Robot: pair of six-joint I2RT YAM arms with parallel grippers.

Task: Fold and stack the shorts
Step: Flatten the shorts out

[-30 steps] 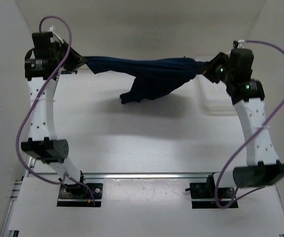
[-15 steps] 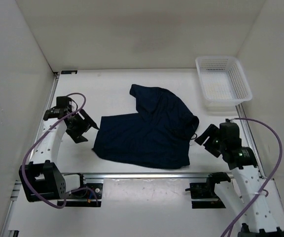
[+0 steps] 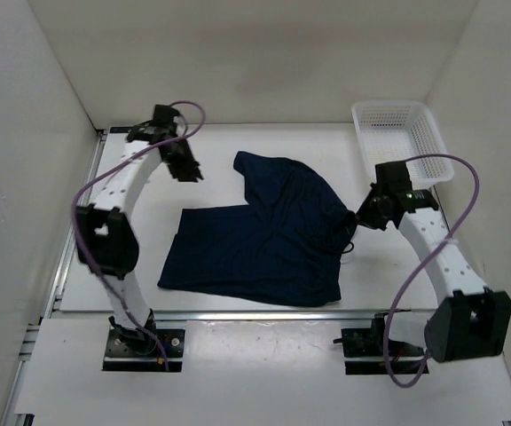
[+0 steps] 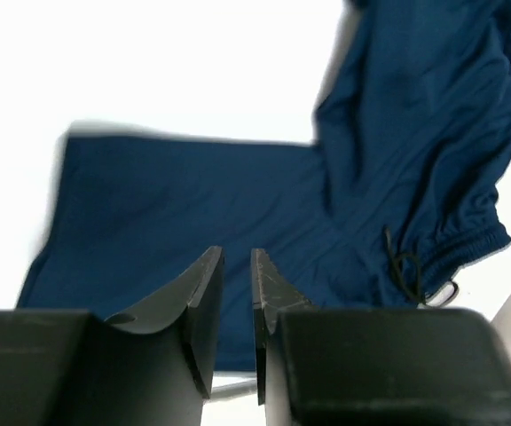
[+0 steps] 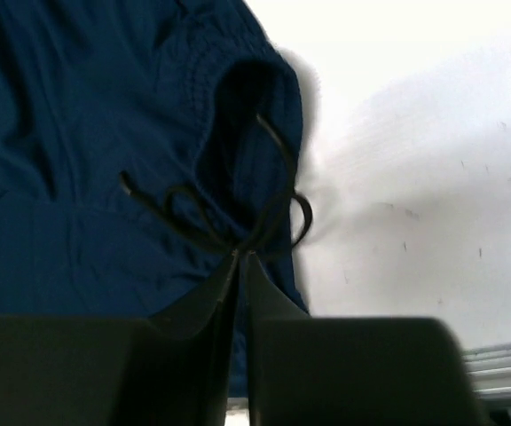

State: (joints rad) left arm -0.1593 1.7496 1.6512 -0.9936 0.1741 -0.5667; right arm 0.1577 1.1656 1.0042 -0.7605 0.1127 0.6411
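The dark navy shorts lie spread on the white table, one leg toward the far side and one toward the left. They also show in the left wrist view and the right wrist view. My left gripper hangs above the bare table at the far left, clear of the cloth. Its jaws are nearly closed with a narrow gap and hold nothing. My right gripper is shut above the waistband's right edge. Its tips hover well above the black drawstring.
A white mesh basket stands at the far right corner, just behind the right arm. White walls close in the table on the left, back and right. A metal rail runs along the near edge.
One second ago both grippers held the shorts stretched in the air. Then the shorts lay on the table. Since then the left gripper has moved to the far left and the right gripper to above the waistband.
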